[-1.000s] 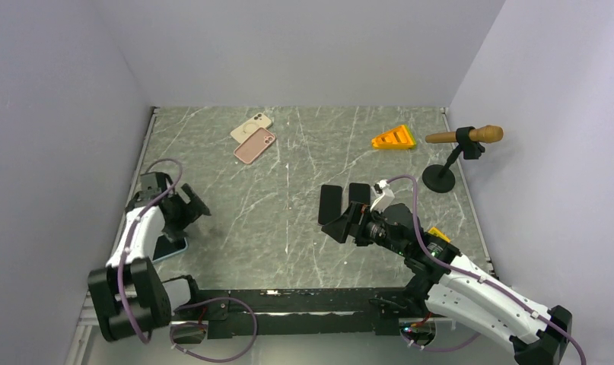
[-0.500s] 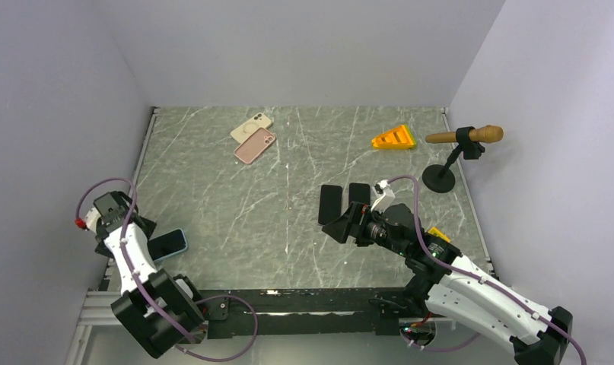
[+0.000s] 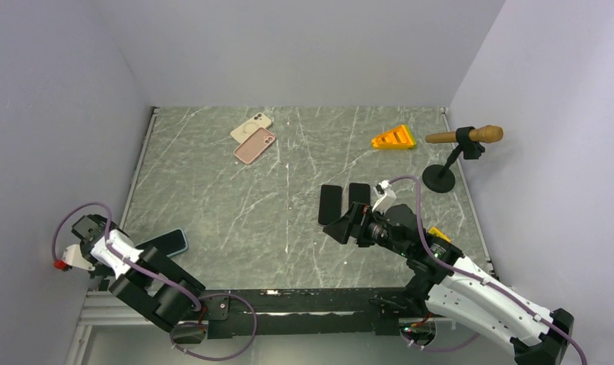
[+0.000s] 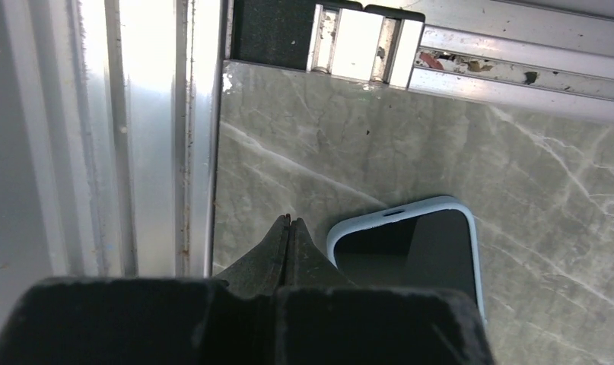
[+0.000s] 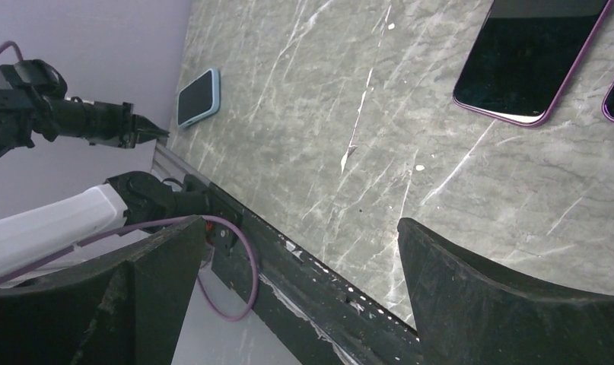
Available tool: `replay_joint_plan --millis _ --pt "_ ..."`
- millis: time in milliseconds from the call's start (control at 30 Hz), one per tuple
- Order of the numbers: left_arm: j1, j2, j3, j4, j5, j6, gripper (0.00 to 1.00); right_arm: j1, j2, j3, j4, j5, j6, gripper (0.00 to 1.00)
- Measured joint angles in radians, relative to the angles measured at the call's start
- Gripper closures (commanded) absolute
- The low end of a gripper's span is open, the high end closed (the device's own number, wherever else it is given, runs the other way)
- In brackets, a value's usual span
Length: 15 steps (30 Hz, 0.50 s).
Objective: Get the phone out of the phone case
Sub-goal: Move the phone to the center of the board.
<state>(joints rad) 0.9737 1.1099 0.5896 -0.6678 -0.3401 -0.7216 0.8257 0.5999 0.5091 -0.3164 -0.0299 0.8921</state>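
A dark-screened phone [image 4: 414,255] in a light blue phone case [image 4: 387,215] lies flat near the table's near left corner, also visible as the phone [image 3: 165,242] in the top view and the phone [image 5: 196,97] in the right wrist view. My left gripper [image 4: 288,222] is shut with nothing between its fingers. Its tips hang just beside the case's end, apart from it, by the left rail. My right gripper [image 5: 300,224] stands open and empty over the near middle of the table, far from the cased phone.
Two dark phones with purple edges [image 3: 330,202] lie by the right gripper. A pink case [image 3: 255,145] and a cream one [image 3: 251,127] lie at the back. A yellow wedge [image 3: 393,138] and a small stand holding a wooden handle [image 3: 465,137] are back right. Aluminium rails [image 4: 147,129] border the left edge.
The left arm has swung back from over the cased phone toward the near left corner, and its gripper has gone from open to shut. The phone stays on the table. The right arm is still.
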Motion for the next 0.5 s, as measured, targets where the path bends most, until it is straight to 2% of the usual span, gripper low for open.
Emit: replay_joint_plan --millis 500 --pt "0.090 0.120 -0.013 0.095 0.174 0.003 1.00 0.000 -0.001 0.006 0.004 0.000 -0.002 0.00"
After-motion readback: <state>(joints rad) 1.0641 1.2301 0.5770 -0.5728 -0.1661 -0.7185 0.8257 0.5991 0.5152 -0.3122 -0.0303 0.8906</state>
